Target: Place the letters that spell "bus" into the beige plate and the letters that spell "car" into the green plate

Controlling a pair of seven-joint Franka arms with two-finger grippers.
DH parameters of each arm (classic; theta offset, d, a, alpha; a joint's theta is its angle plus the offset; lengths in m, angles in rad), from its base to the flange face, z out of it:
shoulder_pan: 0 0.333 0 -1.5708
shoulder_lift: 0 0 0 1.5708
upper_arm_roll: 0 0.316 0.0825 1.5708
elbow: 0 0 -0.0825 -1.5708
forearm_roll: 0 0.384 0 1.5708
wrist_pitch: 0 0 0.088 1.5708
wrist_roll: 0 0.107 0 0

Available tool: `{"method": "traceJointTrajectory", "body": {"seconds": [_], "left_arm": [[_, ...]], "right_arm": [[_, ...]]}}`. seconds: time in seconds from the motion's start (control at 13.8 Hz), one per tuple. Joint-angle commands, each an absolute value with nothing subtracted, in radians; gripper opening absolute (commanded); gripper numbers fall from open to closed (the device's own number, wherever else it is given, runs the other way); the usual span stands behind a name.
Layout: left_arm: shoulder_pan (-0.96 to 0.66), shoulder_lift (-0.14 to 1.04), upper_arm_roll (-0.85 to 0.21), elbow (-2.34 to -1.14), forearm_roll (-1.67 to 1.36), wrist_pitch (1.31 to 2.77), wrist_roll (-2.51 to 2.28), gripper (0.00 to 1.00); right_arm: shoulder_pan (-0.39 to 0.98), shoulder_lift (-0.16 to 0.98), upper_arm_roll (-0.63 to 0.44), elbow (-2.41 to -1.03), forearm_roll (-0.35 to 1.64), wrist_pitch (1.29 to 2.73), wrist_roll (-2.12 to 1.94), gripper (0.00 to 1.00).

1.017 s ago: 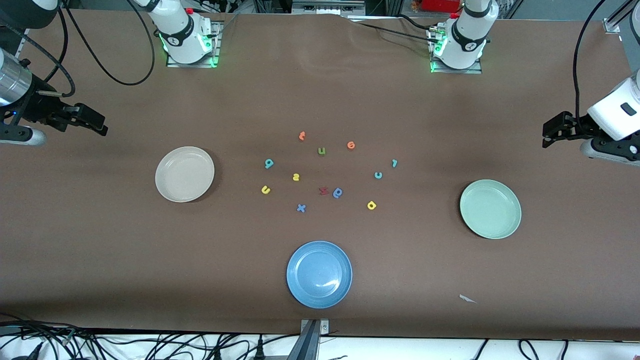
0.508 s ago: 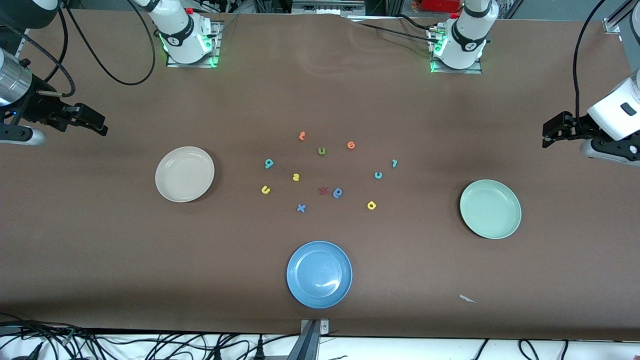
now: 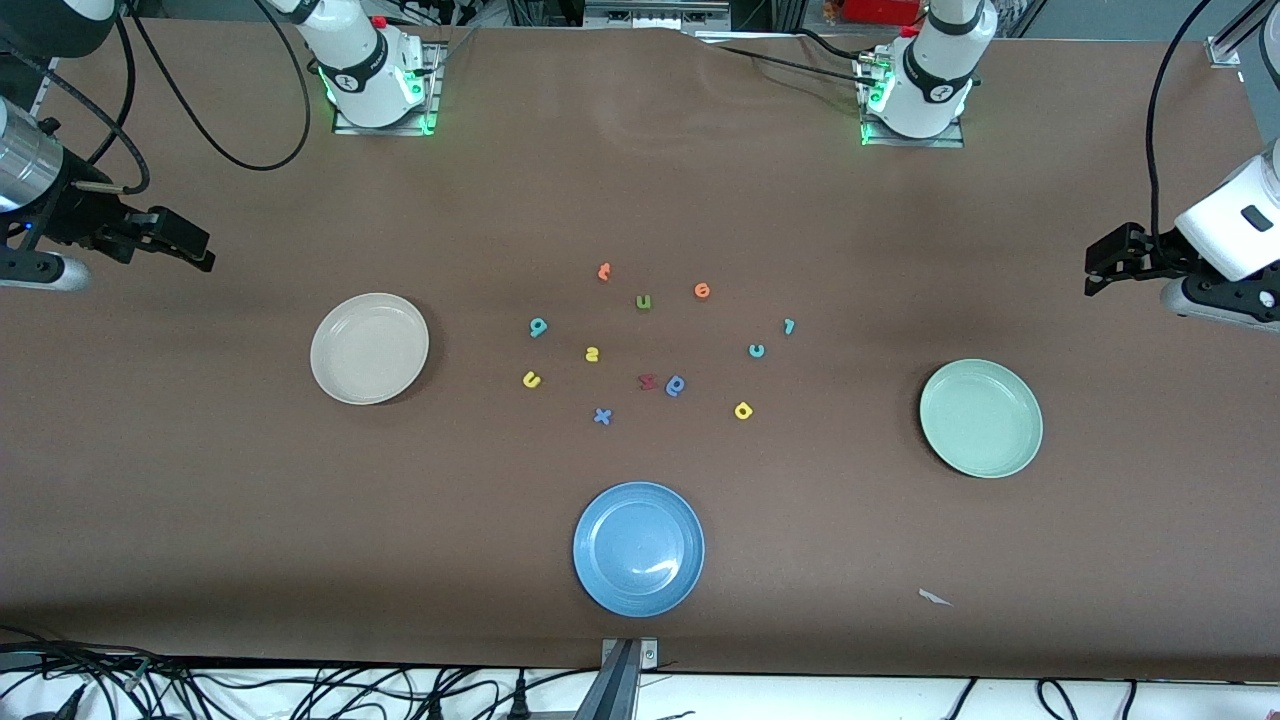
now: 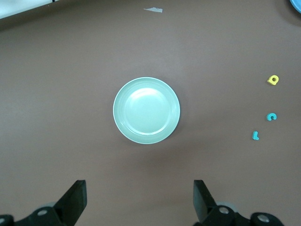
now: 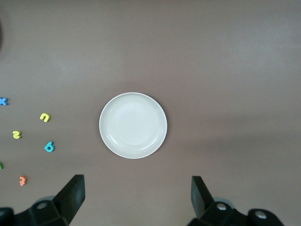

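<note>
Front view: we see a brown bench (image 3: 200, 480), cables along its near edge, a white paper scrap (image 3: 935, 597) near the green plate (image 3: 981, 418). Beige plate (image 3: 369, 348) sits toward the right arm's end, green plate toward the left arm's end, blue plate (image 3: 639, 548) nearest the camera. All letters lie flat mid-bench, between the plates: teal b (image 3: 538, 326), yellow s (image 3: 592, 353), yellow u (image 3: 531, 379) toward the beige plate; teal c (image 3: 757, 350), teal r (image 3: 789, 325), yellow a (image 3: 743, 410) toward the green plate. Orientation too small to call. Both arms wait at the bench ends: right hand (image 3: 190, 245), left hand (image 3: 1105, 265), both empty.

Left wrist view: left hand (image 4: 139, 200) spread wide, over bare bench beside the green plate. Only c, r, a show here.

Right wrist view: right hand (image 5: 136, 197) spread wide, beside the beige plate. Only b, s, u and stray letters show.
</note>
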State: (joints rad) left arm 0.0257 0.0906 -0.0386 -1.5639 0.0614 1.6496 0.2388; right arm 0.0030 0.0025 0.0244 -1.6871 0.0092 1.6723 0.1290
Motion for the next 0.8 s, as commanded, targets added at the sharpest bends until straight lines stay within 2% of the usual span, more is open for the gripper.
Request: {"method": "traceJointTrajectory", "body": {"seconds": [0.0,0.73], "left_arm": [[0.029,0.084,-0.038,-1.565,0.038,1.643,0.256,1.00],[0.031,0.084,-0.038,-1.565,0.038,1.641,0.258,1.00]], "right_arm": [[0.003,-0.009,0.023,-1.686,0.005,1.658,0.133,1.00],[0.005,-0.009,0.028,-1.686,-0.002,1.660,0.133,1.00]]}}
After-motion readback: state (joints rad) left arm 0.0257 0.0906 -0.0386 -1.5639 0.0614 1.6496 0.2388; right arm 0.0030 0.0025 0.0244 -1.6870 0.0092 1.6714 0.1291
